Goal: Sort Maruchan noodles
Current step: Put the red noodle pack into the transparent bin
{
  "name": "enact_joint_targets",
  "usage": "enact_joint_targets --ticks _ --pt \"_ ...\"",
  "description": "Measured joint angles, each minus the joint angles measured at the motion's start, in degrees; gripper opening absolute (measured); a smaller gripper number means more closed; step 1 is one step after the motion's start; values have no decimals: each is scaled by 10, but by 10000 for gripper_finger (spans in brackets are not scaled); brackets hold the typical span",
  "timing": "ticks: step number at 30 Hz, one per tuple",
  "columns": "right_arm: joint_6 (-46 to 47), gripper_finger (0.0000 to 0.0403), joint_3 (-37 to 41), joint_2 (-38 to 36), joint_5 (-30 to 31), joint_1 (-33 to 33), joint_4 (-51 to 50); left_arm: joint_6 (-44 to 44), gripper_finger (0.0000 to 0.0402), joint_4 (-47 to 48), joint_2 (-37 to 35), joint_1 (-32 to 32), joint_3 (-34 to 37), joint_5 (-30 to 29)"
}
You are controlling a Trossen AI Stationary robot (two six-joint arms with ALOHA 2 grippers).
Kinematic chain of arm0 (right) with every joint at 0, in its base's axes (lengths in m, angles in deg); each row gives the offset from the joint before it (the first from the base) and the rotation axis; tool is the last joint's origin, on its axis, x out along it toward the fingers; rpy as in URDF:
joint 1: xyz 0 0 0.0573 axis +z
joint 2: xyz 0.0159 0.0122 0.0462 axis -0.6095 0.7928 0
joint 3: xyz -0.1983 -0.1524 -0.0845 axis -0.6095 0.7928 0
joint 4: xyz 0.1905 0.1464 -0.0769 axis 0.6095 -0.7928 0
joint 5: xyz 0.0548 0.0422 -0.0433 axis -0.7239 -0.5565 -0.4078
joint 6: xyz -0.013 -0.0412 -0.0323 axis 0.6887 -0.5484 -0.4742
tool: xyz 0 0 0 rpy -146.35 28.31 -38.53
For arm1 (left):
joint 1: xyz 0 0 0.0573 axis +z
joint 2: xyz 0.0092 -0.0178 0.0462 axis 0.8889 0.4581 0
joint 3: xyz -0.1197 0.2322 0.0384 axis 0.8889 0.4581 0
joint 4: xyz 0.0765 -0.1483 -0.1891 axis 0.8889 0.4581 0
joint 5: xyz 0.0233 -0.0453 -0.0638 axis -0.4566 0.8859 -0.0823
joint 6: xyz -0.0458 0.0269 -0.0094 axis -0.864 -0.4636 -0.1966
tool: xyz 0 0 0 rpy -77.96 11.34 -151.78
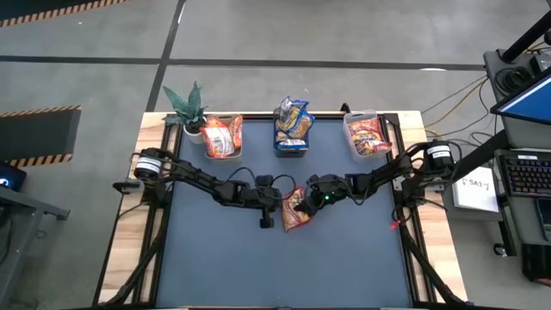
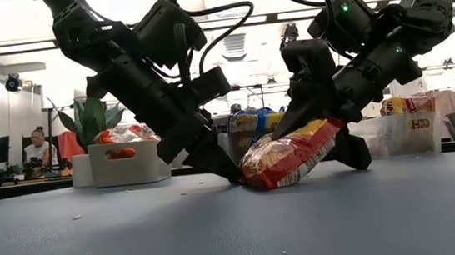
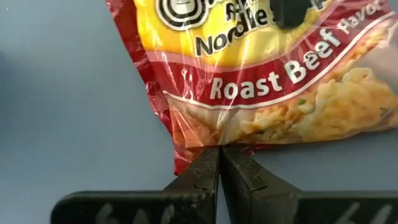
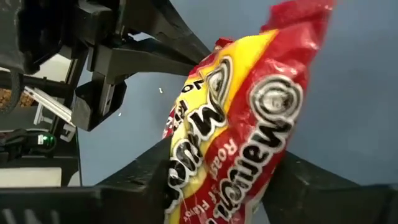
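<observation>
Packet in hand: a red and yellow Roast Beef noodle packet sits mid-table, tilted up off the mat, between the two grippers

Left gripper: fingers pressed together on the sealed edge of the packet, pinching its corner, as its own wrist view shows

Right gripper: fingers either side of the same packet, squeezing it near one end; in the low view it holds the far, raised end

Table mat: apart from this packet, no other loose packet shows on it

Left bin: at the far edge beside a small potted plant; holds orange and red packets

Middle bin: far edge, centre; holds blue and yellow packets standing up out of it

Right bin: far edge, right; holds red packets that look like the one in hand

Done so far: the three bins already hold packets grouped by colour, so most of the sorting looks finished

Left to do: this one packet, probably the last, needs to reach a bin, and the right bin seems the match; both grippers grip it at once, so one must let go first
</observation>
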State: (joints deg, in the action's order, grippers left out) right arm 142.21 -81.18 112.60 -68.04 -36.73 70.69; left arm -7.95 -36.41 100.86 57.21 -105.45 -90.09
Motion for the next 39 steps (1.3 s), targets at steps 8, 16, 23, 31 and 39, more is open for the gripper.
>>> enact_joint_targets --ticks 8,16,23,31,39 --pt "-18 145 0 -2 -1 0 5 25 0 42 -50 0 0 -6" --pt "-42 134 -6 -8 7 0 5 59 0 74 -147 0 20 -46" --pt "-67 133 -20 -23 5 -1 5 56 0 69 -279 -2 82 -47" --pt "-107 132 -59 -83 3 -20 -34 29 0 45 -421 -2 159 -69" --pt "-248 132 -218 -183 86 -63 -421 27 0 25 -499 -2 200 -82"
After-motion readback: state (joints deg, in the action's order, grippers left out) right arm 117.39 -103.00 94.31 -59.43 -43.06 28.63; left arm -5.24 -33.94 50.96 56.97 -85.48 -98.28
